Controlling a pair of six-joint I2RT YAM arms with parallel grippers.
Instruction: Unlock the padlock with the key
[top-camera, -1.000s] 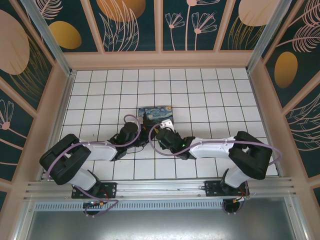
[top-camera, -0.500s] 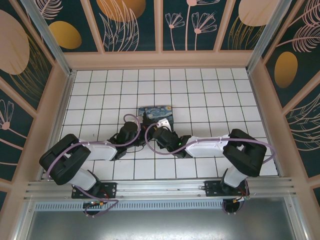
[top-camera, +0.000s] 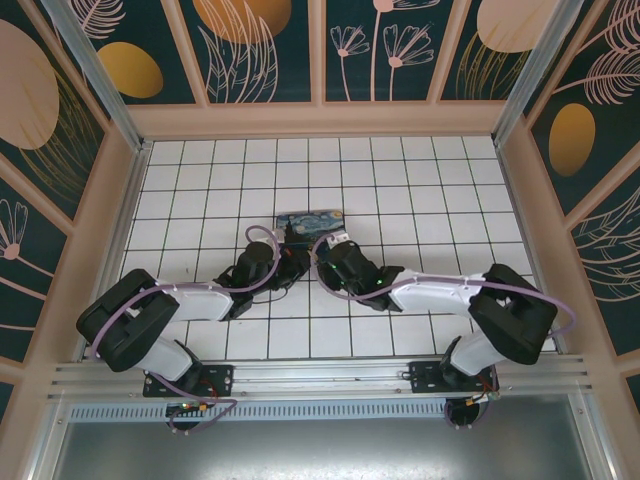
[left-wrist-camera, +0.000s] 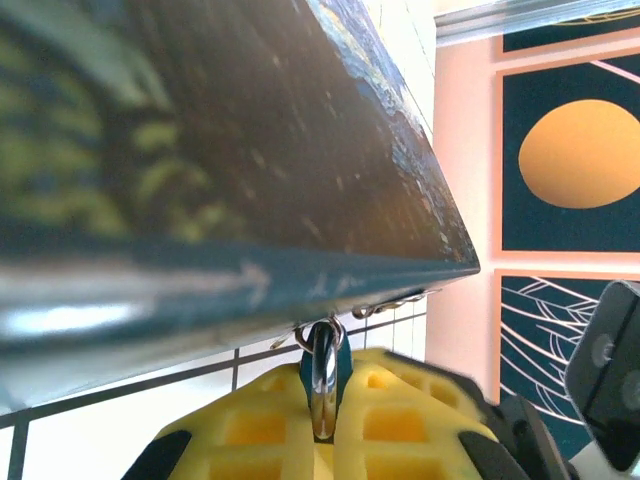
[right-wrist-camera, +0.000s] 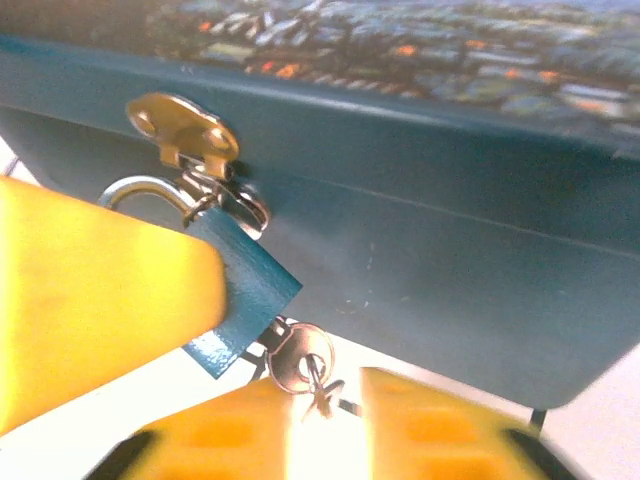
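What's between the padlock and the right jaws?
The key, sticking out of the lower end of the padlock, just above the right gripper. Shows in the right wrist view.

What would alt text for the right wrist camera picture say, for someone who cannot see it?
A small blue padlock hangs from the brass latch of a dark blue box, a key in its underside. A yellow finger covers the lock's left side; two more yellow fingers sit just below the key.
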